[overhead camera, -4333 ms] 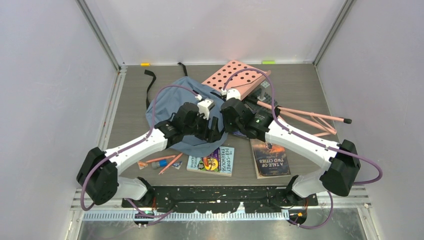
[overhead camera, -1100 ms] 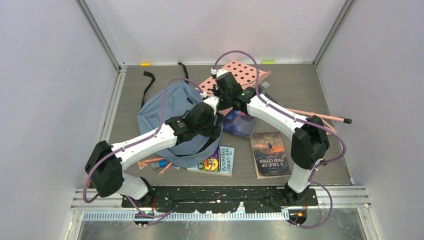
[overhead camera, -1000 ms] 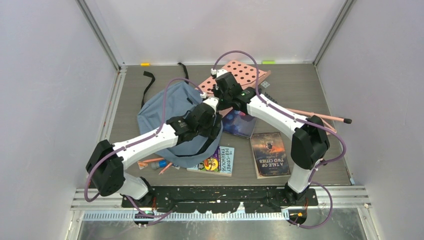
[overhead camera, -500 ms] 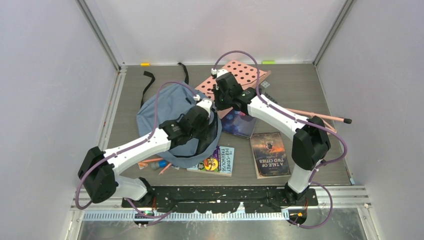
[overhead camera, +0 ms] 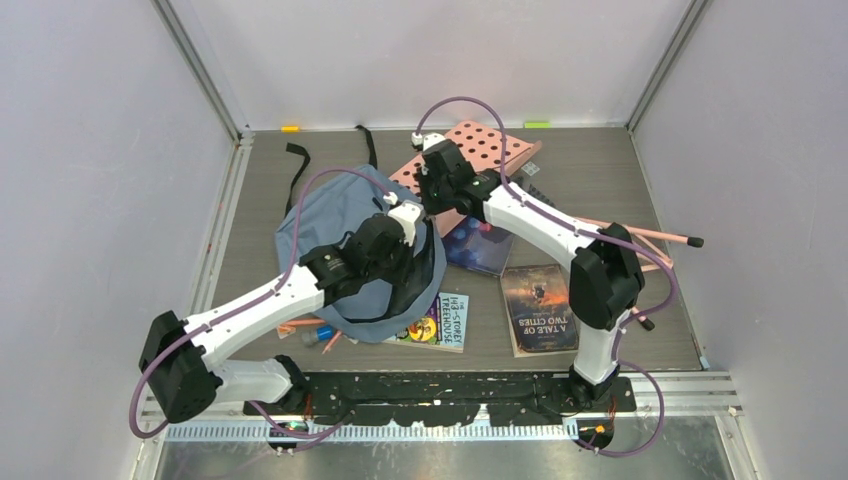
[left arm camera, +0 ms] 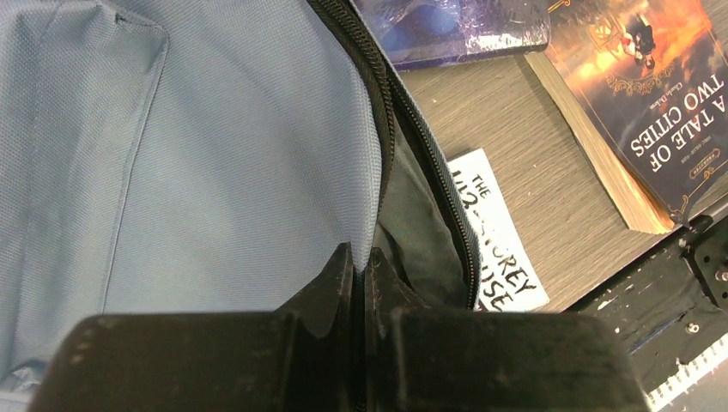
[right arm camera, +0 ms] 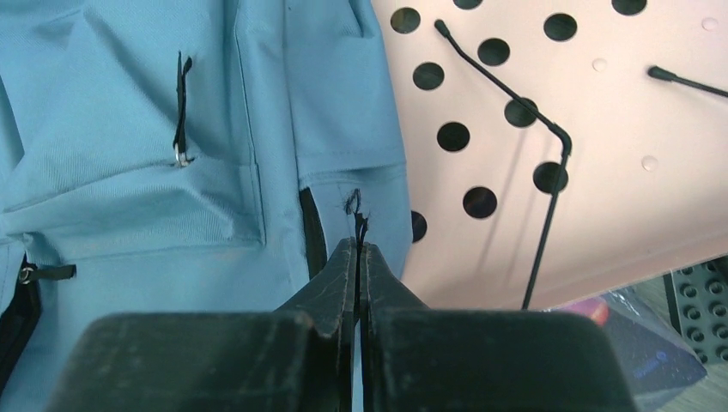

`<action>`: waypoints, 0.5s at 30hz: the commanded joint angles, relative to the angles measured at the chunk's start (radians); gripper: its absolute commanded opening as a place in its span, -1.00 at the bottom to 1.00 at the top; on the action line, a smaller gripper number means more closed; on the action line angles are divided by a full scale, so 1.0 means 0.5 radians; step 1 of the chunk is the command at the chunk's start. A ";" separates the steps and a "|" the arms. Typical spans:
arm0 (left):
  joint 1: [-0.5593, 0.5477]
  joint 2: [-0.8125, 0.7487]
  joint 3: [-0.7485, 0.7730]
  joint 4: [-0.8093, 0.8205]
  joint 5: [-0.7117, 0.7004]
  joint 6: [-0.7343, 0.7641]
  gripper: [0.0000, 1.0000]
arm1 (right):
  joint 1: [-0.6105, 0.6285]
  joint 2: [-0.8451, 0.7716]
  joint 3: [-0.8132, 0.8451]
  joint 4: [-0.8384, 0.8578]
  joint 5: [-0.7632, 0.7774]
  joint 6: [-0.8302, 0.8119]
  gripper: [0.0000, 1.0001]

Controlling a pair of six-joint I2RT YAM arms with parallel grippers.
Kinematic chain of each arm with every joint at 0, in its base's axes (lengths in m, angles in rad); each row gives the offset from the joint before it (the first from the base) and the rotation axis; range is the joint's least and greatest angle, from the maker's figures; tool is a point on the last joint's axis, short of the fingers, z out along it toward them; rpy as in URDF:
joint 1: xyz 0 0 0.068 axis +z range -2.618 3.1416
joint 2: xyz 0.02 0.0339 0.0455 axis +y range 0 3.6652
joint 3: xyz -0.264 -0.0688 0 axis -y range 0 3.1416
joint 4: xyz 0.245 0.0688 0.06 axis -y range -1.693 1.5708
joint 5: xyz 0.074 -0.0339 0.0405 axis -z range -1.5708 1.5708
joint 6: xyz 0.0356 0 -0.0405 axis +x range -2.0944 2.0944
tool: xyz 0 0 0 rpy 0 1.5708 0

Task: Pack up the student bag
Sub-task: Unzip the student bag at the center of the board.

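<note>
The dusty-blue student bag lies left of centre, its black-zippered mouth facing the near right. My left gripper is shut on the blue fabric edge of the student bag just beside the zipper; its tips pinch the cloth. My right gripper is at the bag's far right side, next to the pink board. It is shut on a thin black tab and blue cloth of the student bag. The bag's inside is mostly hidden.
A pink perforated board leans behind the right arm. "A Tale of Two Cities", a treehouse book and a dark purple book lie near the bag's mouth. Pink poles lie right, pens near left.
My left gripper has shut on the bag's edge. The right gripper stays shut and has moved farther back.
</note>
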 commanded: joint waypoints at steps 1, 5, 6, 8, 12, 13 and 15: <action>-0.013 -0.088 0.009 -0.158 0.146 0.092 -1.00 | -0.016 0.083 0.190 0.178 0.026 -0.075 -0.99; -0.013 -0.076 0.020 -0.161 0.171 0.098 -1.00 | -0.016 0.173 0.276 0.197 -0.013 -0.093 -0.99; -0.013 -0.071 0.023 -0.158 0.182 0.098 -1.00 | -0.018 0.203 0.313 0.200 -0.019 -0.099 -0.99; -0.013 -0.047 0.040 -0.156 0.198 0.107 -1.00 | -0.018 0.255 0.369 0.209 -0.031 -0.101 -0.99; -0.013 0.008 0.115 -0.190 0.206 0.113 -1.00 | -0.014 0.381 0.490 0.228 -0.056 -0.102 -0.99; -0.013 0.009 0.119 -0.185 0.206 0.113 -1.00 | -0.015 0.403 0.512 0.226 -0.064 -0.099 -0.99; -0.013 0.013 0.117 -0.169 0.201 0.109 -1.00 | -0.014 0.485 0.591 0.223 -0.076 -0.089 -0.99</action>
